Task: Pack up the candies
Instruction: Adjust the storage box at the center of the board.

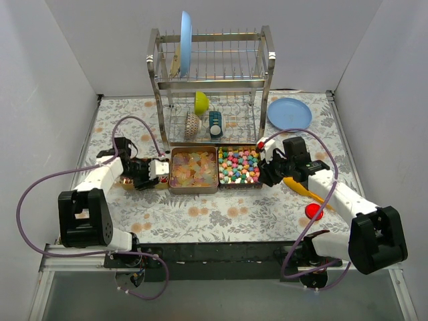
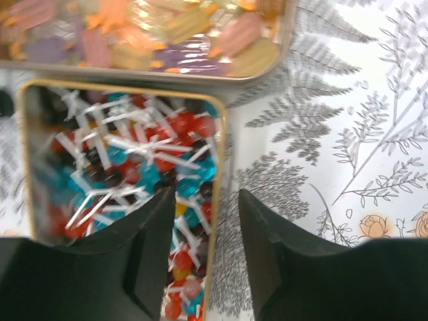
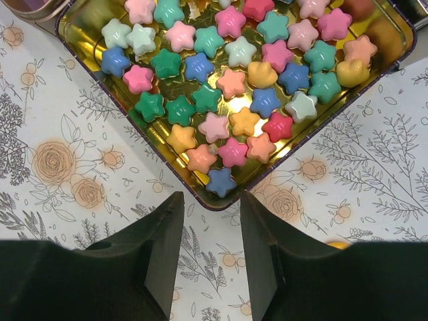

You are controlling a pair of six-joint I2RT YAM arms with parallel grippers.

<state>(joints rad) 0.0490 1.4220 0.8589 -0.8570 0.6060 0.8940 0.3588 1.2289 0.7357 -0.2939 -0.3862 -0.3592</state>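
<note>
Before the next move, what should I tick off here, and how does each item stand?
1. Left gripper open, straddling the small tin's wall: ok.
2. Right gripper open at the star tin's corner: ok.
3. Star candies lie inside their tin: ok.
4. Scoop held: not ok, it lies loose near the right gripper.
5. Gap between small tin and middle tin: almost none.

Floral table (image 1: pixel 214 214) carries dish rack (image 1: pixel 210 87), blue plate (image 1: pixel 289 114), three tins (image 1: pixel 194 191) of candies (image 1: pixel 239 167), scoop (image 1: pixel 301 189), red lid (image 1: pixel 312 210).
</note>
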